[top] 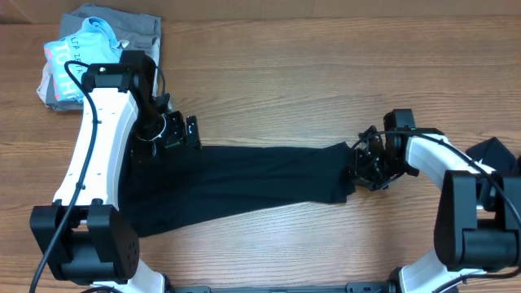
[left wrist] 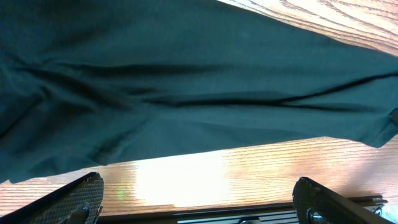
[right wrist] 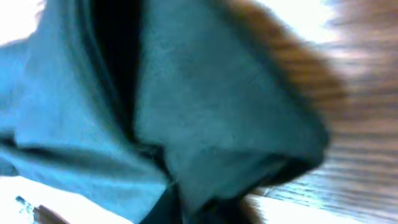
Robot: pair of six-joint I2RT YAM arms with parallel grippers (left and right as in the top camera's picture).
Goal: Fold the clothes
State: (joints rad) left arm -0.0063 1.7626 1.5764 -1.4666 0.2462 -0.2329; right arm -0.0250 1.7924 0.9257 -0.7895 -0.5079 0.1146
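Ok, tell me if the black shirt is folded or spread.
Spread: the black shirt lies stretched in a long, creased strip across the table.

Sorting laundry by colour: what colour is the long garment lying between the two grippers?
The garment is plain black, best seen overhead.

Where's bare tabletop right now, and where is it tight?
Widest free patch: far side of the table, between the grey-and-blue stack and the right arm, beyond the black garment. A narrower strip: near edge, this side of the garment. Crowded: around the left gripper, and the right gripper at the garment's end.
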